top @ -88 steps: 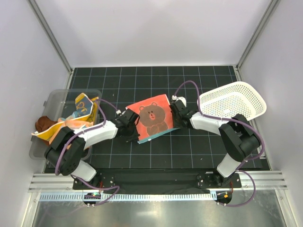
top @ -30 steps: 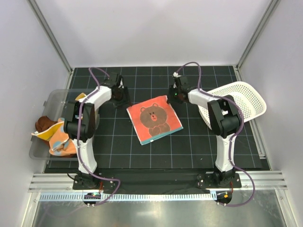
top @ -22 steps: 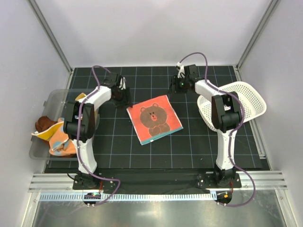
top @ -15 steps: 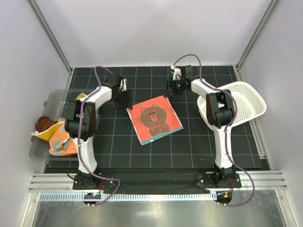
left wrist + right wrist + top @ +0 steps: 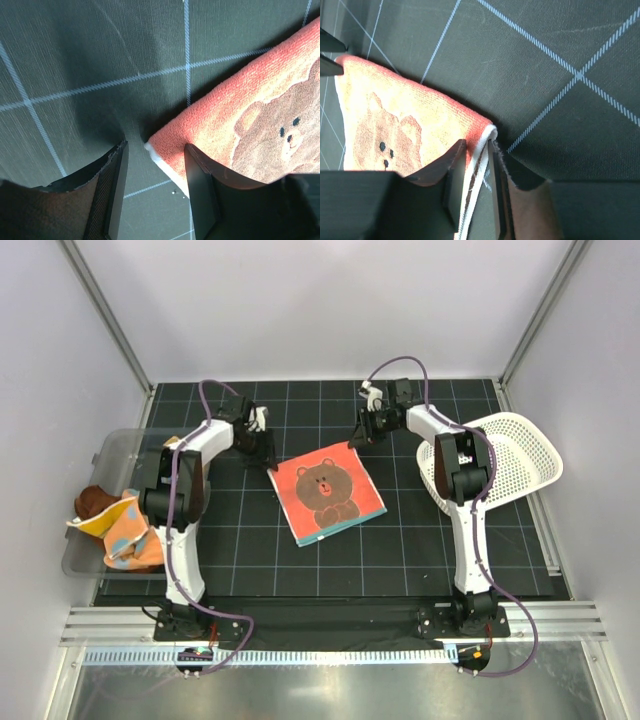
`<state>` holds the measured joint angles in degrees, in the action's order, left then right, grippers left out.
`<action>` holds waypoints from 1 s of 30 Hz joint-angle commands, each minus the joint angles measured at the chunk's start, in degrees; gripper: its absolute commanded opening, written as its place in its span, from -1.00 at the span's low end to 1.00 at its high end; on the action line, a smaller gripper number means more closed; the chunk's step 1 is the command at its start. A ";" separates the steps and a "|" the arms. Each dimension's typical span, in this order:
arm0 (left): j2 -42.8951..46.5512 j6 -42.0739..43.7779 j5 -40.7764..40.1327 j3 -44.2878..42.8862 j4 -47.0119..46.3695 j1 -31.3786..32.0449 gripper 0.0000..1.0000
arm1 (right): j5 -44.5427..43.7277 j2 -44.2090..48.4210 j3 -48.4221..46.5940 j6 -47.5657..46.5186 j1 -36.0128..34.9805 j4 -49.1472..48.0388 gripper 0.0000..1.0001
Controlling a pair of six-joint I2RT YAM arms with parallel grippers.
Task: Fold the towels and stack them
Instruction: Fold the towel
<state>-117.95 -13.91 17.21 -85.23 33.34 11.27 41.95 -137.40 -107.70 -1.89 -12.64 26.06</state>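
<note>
Right claw [image 5: 476,147] swung onto the bear towel [image 5: 325,490], closing on its corner — left claw [image 5: 155,147] half open — on gridded black mat [image 5: 420,540].

Both arms reach far forward from their bases, wrists turned inward toward each other. Left arm [image 5: 190,465]: left end effector [image 5: 155,150] pitched down, fingers half open, closing on another towel corner. Right arm [image 5: 447,440]: right end effector [image 5: 477,145] set low, fingers nearly together, closing on a towel [image 5: 410,125] corner.
</note>
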 commanded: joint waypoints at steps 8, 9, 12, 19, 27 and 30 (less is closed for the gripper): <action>-2.19 4.51 4.05 -3.89 2.17 -0.37 -0.09 | 0.32 0.03 -1.46 -0.48 0.51 -0.05 -0.77; -2.37 4.77 4.32 -3.89 2.43 -0.37 -0.10 | 0.32 0.03 -1.29 -0.40 0.52 -0.31 -0.80; -2.63 4.95 5.37 -4.06 2.52 -0.37 -0.25 | 0.50 0.03 -1.11 0.31 0.52 -1.36 -0.91; -5.26 4.95 4.15 -8.71 2.96 -0.63 -1.00 | -0.37 1.86 1.78 4.16 0.60 -7.14 -0.98; -14.66 5.38 1.95 -25.05 6.20 -0.81 -1.00 | -4.95 7.50 11.28 13.23 -0.63 -14.90 -0.83; -18.89 6.79 2.03 -30.86 9.80 -0.90 -1.00 | -7.93 7.24 9.88 11.65 -0.45 -12.45 -0.52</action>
<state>-134.04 -9.28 19.46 -111.44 38.92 10.94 38.87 -133.36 -97.25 9.37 -12.69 14.26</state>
